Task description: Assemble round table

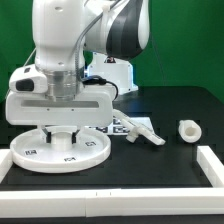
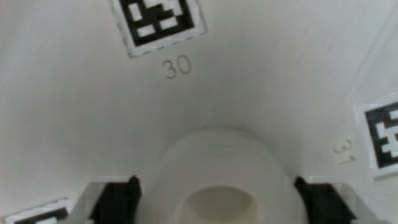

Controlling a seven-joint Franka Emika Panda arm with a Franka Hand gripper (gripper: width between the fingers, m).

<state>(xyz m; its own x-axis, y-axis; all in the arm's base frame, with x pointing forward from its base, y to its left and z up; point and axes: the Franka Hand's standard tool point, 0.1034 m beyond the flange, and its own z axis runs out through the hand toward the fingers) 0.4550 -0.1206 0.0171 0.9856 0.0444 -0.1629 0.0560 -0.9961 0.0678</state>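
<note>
The gripper (image 1: 62, 128), jaws partly closed, clamps the raised central hub (image 2: 222, 160) (round hollow on top) of the large rimmed round white plastic disc (image 1: 95, 152), lying at the exterior view's left.

The arm (image 1: 62, 40) stands upright, wrist pointing the tool (image 1: 62, 130) straight down, fingers (image 2: 118, 198) partly apart.

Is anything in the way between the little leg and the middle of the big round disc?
Yes. The hand sits right over the disc's middle hub, a finger on each side. The flat base piece also lies on the table between the leg and the disc.
</note>
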